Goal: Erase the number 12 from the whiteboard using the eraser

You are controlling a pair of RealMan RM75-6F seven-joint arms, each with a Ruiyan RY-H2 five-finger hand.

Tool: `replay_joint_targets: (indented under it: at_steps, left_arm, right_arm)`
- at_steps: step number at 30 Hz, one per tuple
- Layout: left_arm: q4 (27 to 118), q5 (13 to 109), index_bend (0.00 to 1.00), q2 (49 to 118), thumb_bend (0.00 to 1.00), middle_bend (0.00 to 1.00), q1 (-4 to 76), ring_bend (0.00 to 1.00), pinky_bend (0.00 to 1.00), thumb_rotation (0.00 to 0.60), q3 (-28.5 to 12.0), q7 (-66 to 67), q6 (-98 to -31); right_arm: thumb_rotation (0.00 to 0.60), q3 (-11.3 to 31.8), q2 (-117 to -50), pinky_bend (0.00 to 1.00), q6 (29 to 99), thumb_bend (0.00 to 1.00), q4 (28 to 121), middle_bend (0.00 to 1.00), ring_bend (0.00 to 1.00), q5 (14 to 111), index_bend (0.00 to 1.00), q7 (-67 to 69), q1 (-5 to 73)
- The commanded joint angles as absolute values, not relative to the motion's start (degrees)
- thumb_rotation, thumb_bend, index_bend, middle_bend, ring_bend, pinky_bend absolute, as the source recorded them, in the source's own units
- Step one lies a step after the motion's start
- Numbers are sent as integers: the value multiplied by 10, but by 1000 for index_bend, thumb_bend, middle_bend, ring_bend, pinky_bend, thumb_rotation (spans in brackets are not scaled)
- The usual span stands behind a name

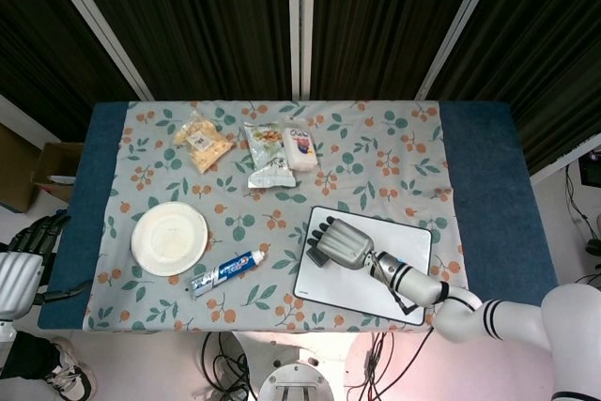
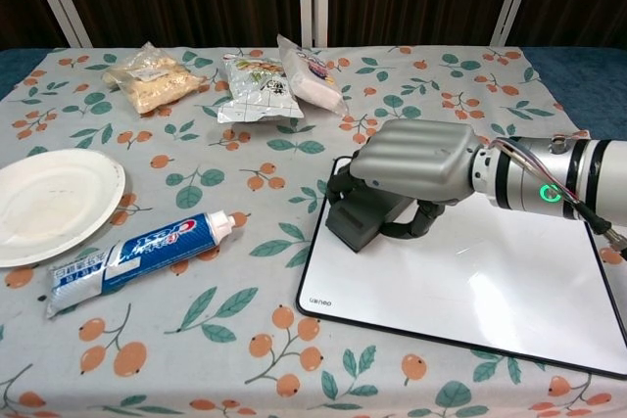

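Note:
The whiteboard (image 1: 394,274) (image 2: 490,281) lies on the table at the front right; its visible surface is blank white, with no writing that I can make out. My right hand (image 1: 340,243) (image 2: 416,156) grips a dark grey eraser (image 2: 362,214) (image 1: 315,253) and presses it on the board's left edge. My left hand (image 1: 21,265) hangs off the table's left side, away from everything, fingers open and holding nothing.
A toothpaste tube (image 2: 137,254) lies left of the board, with a white paper plate (image 2: 49,201) further left. Snack packets (image 2: 260,85) and a bag of crackers (image 2: 152,75) sit at the back. A cardboard box (image 1: 54,171) stands on the floor at left.

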State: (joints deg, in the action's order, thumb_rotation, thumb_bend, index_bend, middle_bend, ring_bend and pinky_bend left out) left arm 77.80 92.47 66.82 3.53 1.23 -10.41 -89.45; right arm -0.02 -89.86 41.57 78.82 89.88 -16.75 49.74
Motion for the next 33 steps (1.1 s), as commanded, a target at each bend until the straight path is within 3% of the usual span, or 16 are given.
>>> replay_joint_targets:
  at_steps: [1,10,18,27,33]
  left_arm:
    - [778,925,89,670,59,86,36,79,188,373,13,-105,-894]
    - [782,928,89,670,59,86,36,79,188,371,13,-103,-895]
    - [790,927,89,667,59,87,38,79,188,372,12,-95,-893]
    - [799,929,89,666,59,87,41,79,189,372,12,-84,-889]
    - [801,928,89,666,59,87,42,79,188,372,12,-80,-886]
  right_arm:
    - [600,-26,-866,449,429,325,831,652,499,919,796,-182,489]
    - [600,-89,-775,449,448,324,895,652,498,940,792,-197,453]
    - [600,-111,-714,449,494,324,893,653,500,953,798,-167,421]
    - [600,-63,-706,449,556,324,825,653,500,932,797,-59,405]
    - [600,-10,-748,449,542,323,729,653,499,866,793,-14,408]
